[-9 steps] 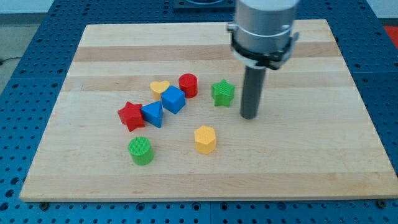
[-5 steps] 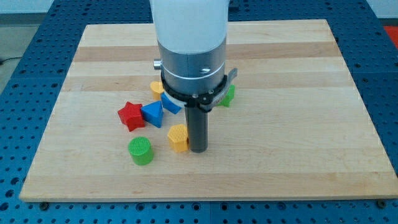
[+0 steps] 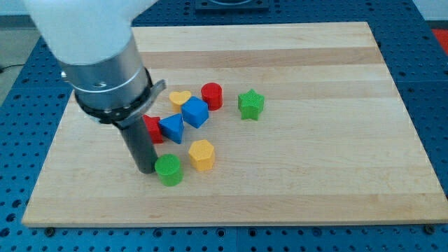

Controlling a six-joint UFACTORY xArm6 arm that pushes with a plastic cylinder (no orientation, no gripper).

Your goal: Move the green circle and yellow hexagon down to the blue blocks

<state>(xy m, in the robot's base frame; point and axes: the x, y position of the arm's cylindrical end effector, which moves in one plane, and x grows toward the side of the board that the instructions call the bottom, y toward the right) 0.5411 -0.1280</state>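
Note:
The green circle (image 3: 169,169) lies near the view's bottom, left of centre. The yellow hexagon (image 3: 201,155) lies just to its right and slightly higher. The blue triangle (image 3: 172,129) and the blue cube (image 3: 195,112) lie above them, side by side. My tip (image 3: 144,169) rests on the board right at the green circle's left side, touching it or nearly so. The arm's body hides part of the red star (image 3: 154,129).
A yellow heart (image 3: 180,98) and a red cylinder (image 3: 212,95) lie above the blue cube. A green star (image 3: 250,104) lies to the right of them. The wooden board (image 3: 336,140) sits on a blue perforated table.
My tip swept from the right of the green star leftward, pushed the yellow hexagon left, then passed to the green circle's left side. The green circle has shifted slightly to the right.

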